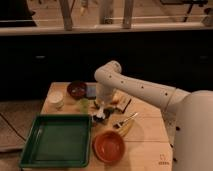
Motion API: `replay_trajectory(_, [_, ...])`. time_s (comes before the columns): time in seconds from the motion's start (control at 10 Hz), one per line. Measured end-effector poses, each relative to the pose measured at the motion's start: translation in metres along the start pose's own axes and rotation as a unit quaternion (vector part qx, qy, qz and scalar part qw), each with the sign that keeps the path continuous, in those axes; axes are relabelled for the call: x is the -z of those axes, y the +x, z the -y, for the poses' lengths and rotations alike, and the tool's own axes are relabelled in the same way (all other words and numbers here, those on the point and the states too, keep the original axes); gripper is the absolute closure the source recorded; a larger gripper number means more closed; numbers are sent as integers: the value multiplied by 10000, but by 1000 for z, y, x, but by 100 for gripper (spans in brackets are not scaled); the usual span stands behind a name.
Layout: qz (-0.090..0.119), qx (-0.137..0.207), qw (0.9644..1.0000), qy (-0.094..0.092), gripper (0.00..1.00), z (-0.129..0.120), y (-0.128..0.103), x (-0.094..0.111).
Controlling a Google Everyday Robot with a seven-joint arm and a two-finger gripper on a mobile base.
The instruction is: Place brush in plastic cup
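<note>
At the middle of the table, the arm is reaching down from the right, and the gripper is hanging low over the clutter just right of the cup. Whether the claw is released or clenched cannot be told; its tip is merging with a dark mass beneath it. That dark mass, directly under the gripper and just above the tray's upper right corner, is reading as the brush, bristle head showing, handle not distinguishable. The cup is standing upright between the white cup and the gripper, close to the brush but apart from it, and nothing is showing inside it. A dark red bowl is sitting behind the cup, an orange bowl in front near the table edge, and a dark-headed utensil with a pale handle is lying to the right of the gripper. Judgement: the work is standing at the pick-up step, with the gripper at or on the brush and the placing not yet done. The next move is calling for a secure hold, a lift high enough to clear the cup's rim, a short shift left, and a lowering into the mouth. The cup is looking light, so a knock on the rim is likely to tip it.
</note>
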Motion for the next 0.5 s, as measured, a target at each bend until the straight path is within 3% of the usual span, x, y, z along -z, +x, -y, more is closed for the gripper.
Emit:
replay_trajectory(0.1, [1,10,10000,-8,81,-1,0,0])
replay_trajectory(0.4, [-64,-61,10000,13,100,2,3,5])
replay_trajectory(0.5, [-85,-74,9999,23,100,7,4,6])
